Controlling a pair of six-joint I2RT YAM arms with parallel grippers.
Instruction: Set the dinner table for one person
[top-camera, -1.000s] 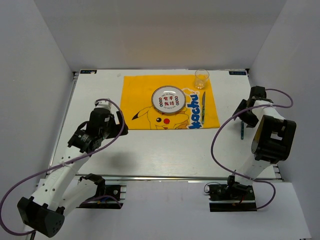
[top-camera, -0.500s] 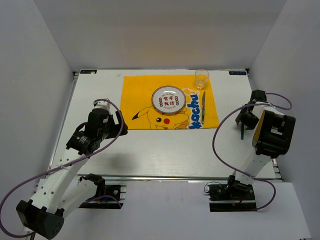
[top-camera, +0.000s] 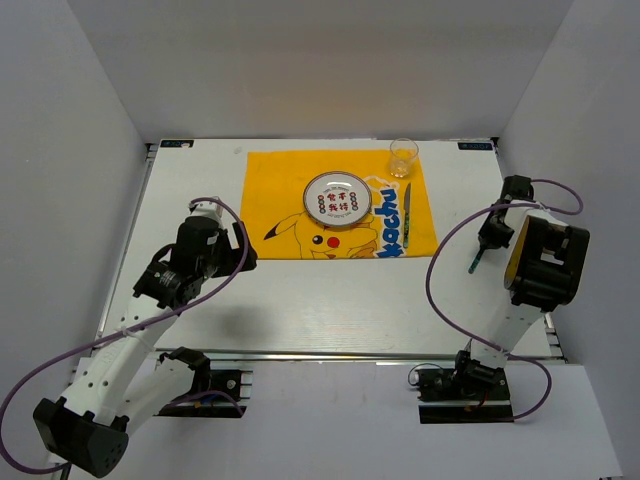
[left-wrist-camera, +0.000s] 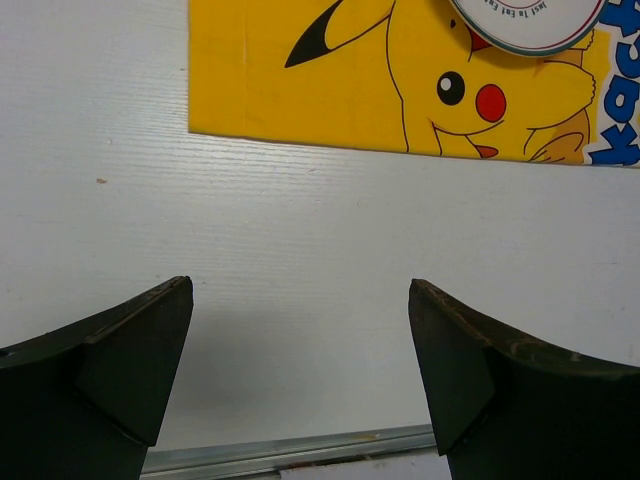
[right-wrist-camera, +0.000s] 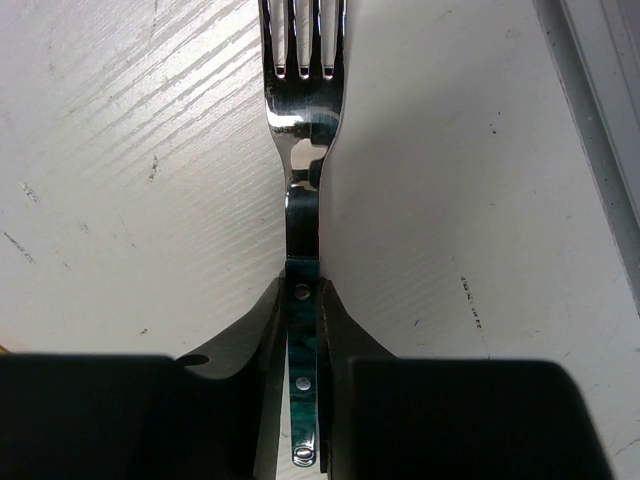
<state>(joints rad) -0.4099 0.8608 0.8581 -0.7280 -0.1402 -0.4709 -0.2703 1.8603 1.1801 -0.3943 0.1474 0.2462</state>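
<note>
On my overhead feed I see a yellow Pikachu-print cloth mat (top-camera: 275, 190) spread flat, with blue lettering down its right side. A round plate (top-camera: 337, 200) with a grey-green rim and red characters in its middle sits on the mat, near its centre, over the top of the Pikachu's head. A clear glass (top-camera: 403, 157) stands upright at the mat's far right corner. A knife (top-camera: 407, 215) lies lengthwise on the lettering, just right of the plate. Well right of the mat there is a fork (top-camera: 474, 262), angled, tines toward the far right. My right wrist feed shows its shiny neck and dark riveted handle. White enclosure walls (top-camera: 300, 70) close in the scene.
</note>
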